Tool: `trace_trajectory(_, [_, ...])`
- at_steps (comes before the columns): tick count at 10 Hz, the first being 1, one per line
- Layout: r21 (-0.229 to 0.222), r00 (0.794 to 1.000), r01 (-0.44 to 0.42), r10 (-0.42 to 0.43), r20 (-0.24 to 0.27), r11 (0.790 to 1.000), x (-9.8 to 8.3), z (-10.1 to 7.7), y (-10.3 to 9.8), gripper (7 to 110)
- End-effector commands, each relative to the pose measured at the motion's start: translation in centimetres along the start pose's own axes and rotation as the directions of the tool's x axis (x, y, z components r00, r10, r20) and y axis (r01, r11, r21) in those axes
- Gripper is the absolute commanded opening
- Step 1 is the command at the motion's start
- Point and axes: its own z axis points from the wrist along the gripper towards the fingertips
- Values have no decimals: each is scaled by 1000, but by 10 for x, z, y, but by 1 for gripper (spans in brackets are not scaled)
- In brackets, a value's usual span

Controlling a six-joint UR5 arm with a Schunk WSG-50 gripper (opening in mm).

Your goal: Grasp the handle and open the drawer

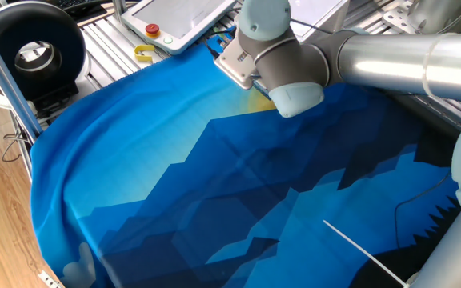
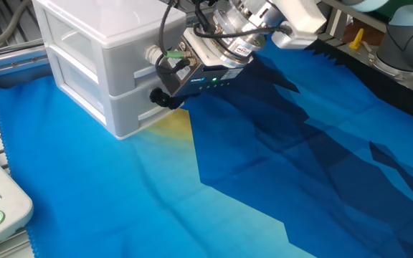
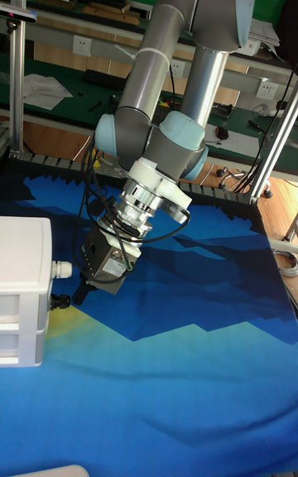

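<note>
The white drawer [image 2: 129, 109] is the lower box of a small white stack at the table's left, and its front carries the black handle [image 2: 156, 97]. In the tall fixed view the drawer [image 3: 23, 311] sits at the left edge with the handle [image 3: 58, 302] sticking out to the right. My gripper [image 2: 168, 89] points at the drawer front, its dark fingertips right at the handle and nearly closed. From the side, the gripper [image 3: 79, 291] ends just right of the handle. In one fixed view the arm [image 1: 282, 60] hides drawer and handle.
A blue patterned cloth [image 2: 264, 165] covers the table. An upper drawer with a pale knob [image 2: 151, 53] sits above the handle. A flat white panel [image 1: 178, 18] with a red button [image 1: 152, 30], a yellow piece [image 1: 144, 54] and a black reel [image 1: 32, 48] lie beyond the cloth.
</note>
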Motion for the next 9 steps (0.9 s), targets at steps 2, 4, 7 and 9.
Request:
trace_trajectory(2, [-25,999,28,-29,-28,999,7,1,7,7])
trace_trajectory(4, [-50,999,16,-18,-37,999,9,1,13,22])
trace_trajectory(7, [-85,1000,17,-19,-19,996,9,2,17,44])
trace_trajectory(9, [-64,999,34,-35,-19,997,11,4,9,44])
